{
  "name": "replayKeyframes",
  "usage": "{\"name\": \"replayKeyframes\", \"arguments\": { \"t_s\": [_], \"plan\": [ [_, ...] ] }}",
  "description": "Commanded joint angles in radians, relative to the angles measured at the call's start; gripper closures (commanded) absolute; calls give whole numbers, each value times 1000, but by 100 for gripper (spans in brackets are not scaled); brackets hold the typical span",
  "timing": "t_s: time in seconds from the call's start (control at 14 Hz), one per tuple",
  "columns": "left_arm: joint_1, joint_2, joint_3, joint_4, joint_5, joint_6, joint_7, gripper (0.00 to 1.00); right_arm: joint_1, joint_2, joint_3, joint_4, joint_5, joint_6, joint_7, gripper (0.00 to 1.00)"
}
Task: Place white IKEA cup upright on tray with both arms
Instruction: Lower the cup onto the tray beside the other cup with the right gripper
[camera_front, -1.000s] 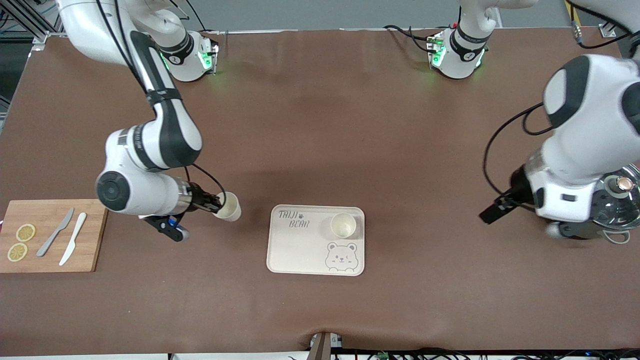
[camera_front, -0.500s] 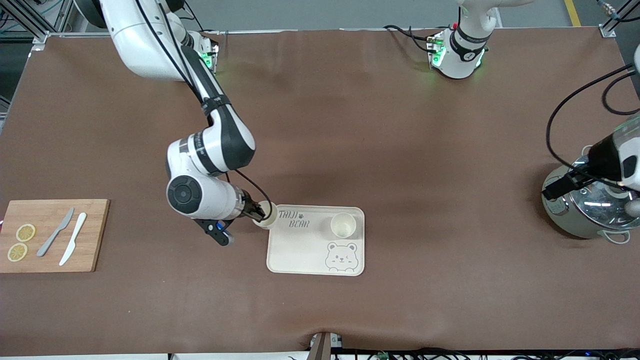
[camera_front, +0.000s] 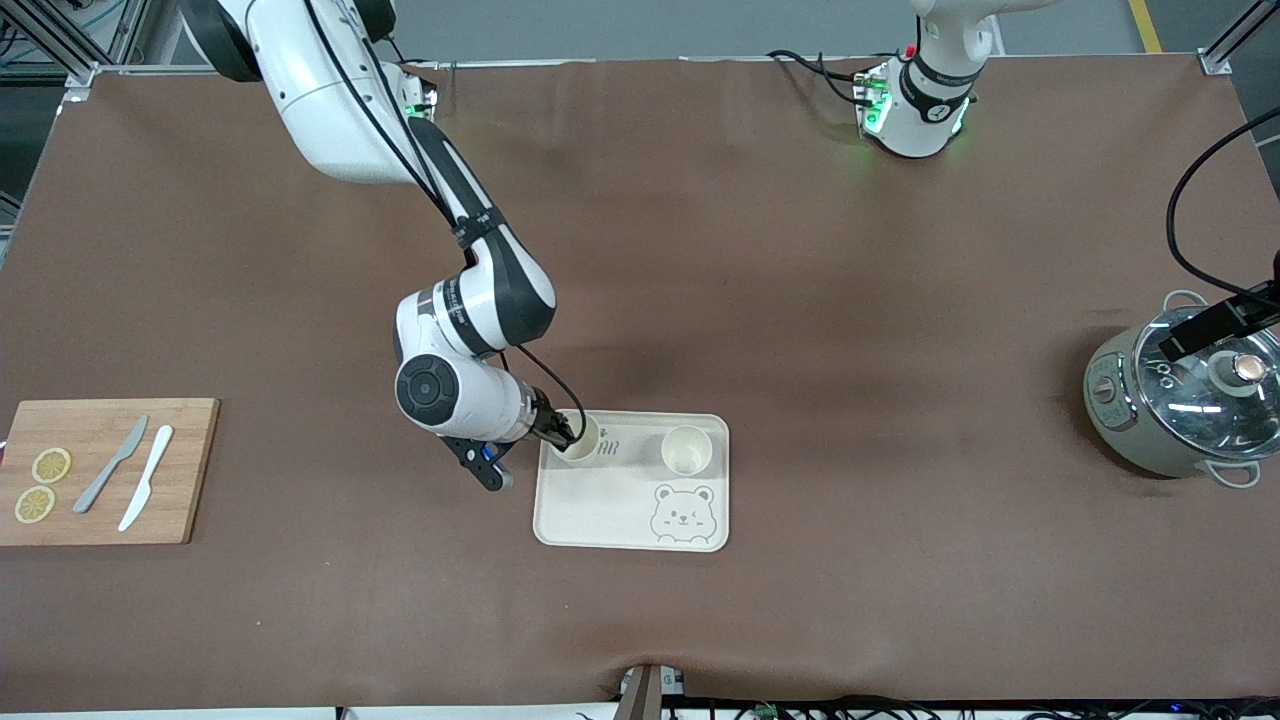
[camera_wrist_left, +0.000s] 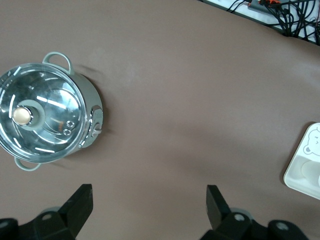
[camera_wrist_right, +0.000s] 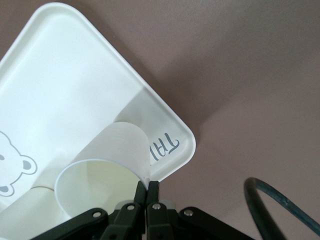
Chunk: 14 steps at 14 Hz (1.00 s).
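Observation:
The cream bear tray (camera_front: 600, 510) lies in the middle of the table, nearer the front camera. My right gripper (camera_front: 566, 433) is shut on the rim of a white cup (camera_front: 582, 440), mouth up, over the tray's lettered corner; I cannot tell if the cup touches the tray. The right wrist view shows the gripper (camera_wrist_right: 148, 187) pinching the cup (camera_wrist_right: 117, 145) over the tray (camera_wrist_right: 60, 90). A second white cup (camera_front: 686, 450) stands upright on the tray. My left gripper (camera_front: 1182, 342) is open and empty, up in the air by the pot, and also shows in the left wrist view (camera_wrist_left: 148, 206).
A grey pot with a glass lid (camera_front: 1180, 400) stands at the left arm's end and shows in the left wrist view (camera_wrist_left: 42, 120). A wooden cutting board (camera_front: 180, 470) with two knives and lemon slices lies at the right arm's end.
My right arm has carried the cup from beside the tray to over the tray's lettered corner. My left arm has drawn back toward the pot.

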Motion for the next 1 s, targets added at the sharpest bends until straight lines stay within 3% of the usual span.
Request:
{"name": "replayKeyframes", "arguments": {
  "t_s": [0.0, 0.21, 0.29, 0.79, 0.93],
  "plan": [
    [10, -43, -8, -26, 14, -20, 38, 0, -1, 23, -3, 32, 19, -6, 16, 97],
    [31, -58, -9, -22, 15, -60, 85, 0, 0, 31, -3, 27, 1, -8, 16, 44],
    [38, -60, -11, -22, 14, -60, 116, 0, 0, 31, -3, 27, -5, -6, 19, 0],
    [71, -92, -17, -22, -5, -86, 193, 0, -4, -9, -6, 34, -36, -24, -26, 0],
    [71, -94, -19, -23, -8, -86, 195, 0, -26, -41, -6, 35, -36, -120, -37, 0]
  ]
}}
